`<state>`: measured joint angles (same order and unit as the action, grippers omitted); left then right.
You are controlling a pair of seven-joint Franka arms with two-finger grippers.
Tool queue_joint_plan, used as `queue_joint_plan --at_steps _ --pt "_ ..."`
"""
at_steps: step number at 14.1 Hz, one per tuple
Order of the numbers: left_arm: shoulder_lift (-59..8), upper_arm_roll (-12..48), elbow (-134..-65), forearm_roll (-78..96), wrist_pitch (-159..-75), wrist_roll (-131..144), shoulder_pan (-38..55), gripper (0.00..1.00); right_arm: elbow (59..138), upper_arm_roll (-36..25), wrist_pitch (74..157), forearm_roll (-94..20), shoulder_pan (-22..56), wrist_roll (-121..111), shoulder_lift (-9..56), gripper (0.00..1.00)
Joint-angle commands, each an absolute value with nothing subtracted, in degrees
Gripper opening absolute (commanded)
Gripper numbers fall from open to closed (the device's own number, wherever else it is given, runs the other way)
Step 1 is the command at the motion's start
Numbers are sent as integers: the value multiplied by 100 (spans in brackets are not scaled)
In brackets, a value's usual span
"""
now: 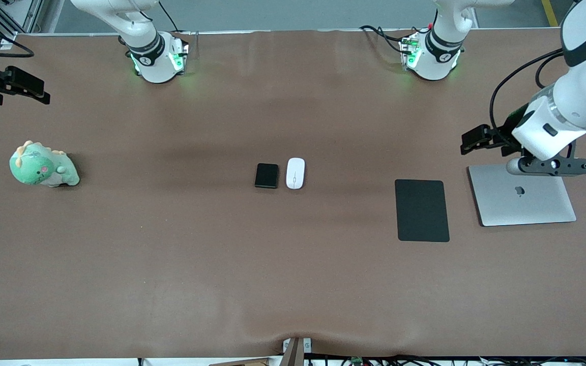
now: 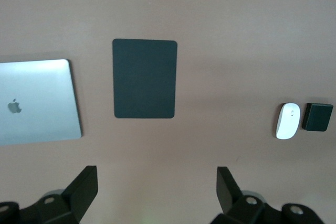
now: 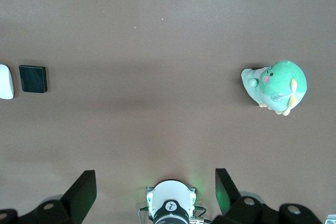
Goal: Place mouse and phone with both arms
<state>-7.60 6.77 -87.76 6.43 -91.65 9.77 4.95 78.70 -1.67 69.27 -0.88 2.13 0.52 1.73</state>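
Spread wide and empty: left gripper (image 2: 155,195) over the closed silver laptop (image 1: 524,195), right gripper (image 3: 152,198) up at the right arm's table end. Mid-table, side by side (barely apart): white mouse (image 1: 295,173), black phone (image 1: 266,175).

Mouse (image 1: 295,173) just beside phone (image 1: 266,175) (mid-table); mouse pad (image 1: 421,210) beside laptop (image 1: 522,195).

glossy white mouse (image 1: 295,173), matt black phone (image 1: 266,175)
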Motion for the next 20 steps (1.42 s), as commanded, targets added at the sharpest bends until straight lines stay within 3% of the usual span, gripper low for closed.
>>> queue_joint_plan --at_steps 1,6,20 --pt "-1010 703 -8613 738 -9368 1431 816 100 7822 -167 6926 -123 167 18 211 100" --pt "-1388 703 -8604 721 -9983 2362 1484 100 7822 -167 6926 -114 167 18 220 100" --pt "-2320 694 -8613 677 -10704 4227 3708 100 7822 -167 6926 -158 202 18 272 100"
